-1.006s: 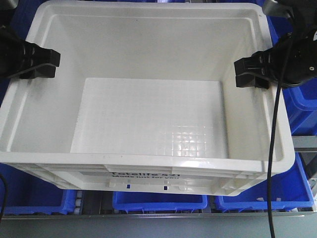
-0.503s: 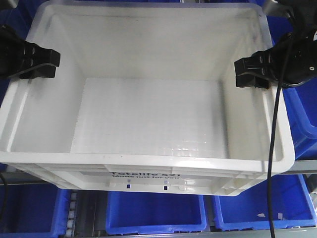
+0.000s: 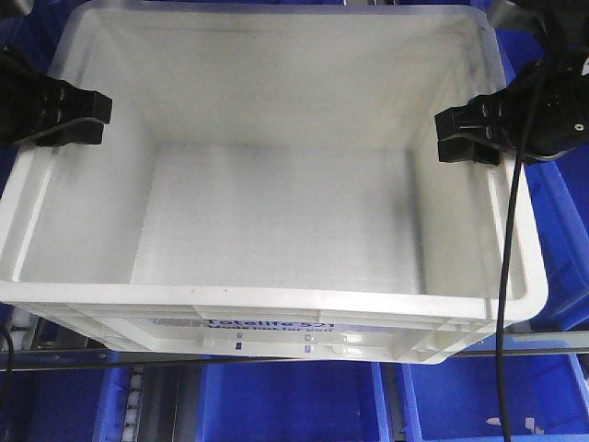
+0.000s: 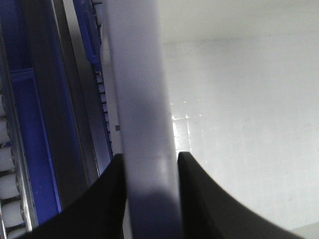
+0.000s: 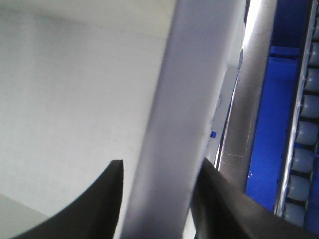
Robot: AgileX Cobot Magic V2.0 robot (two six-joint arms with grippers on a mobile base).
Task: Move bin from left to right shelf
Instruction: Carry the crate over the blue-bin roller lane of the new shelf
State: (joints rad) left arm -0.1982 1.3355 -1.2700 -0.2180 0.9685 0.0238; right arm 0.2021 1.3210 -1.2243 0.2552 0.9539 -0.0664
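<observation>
Here, bin (image 3: pixel 276 83) rims clamped in left tool (image 3: pixel 87 120), right tool (image 3: pixel 457 136)

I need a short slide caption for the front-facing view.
Left pincer and right pincer grip opposite rims of the empty white bin above blue bins.

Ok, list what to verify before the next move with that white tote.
1. Left hand closed across the white tote's left rim, one finger each side: ok.
2. Right hand closed across its right rim likewise: ok.
3. Tote empty, nothing to slide about: ok.
4. Tote held roughly level: ok, as far as the front view shows.
5. Black cable clear of the load: not ok; it hangs across the tote's right rim and might snag.
6. Free slot on the right shelf: cannot tell; only blue bins show beneath.
</observation>
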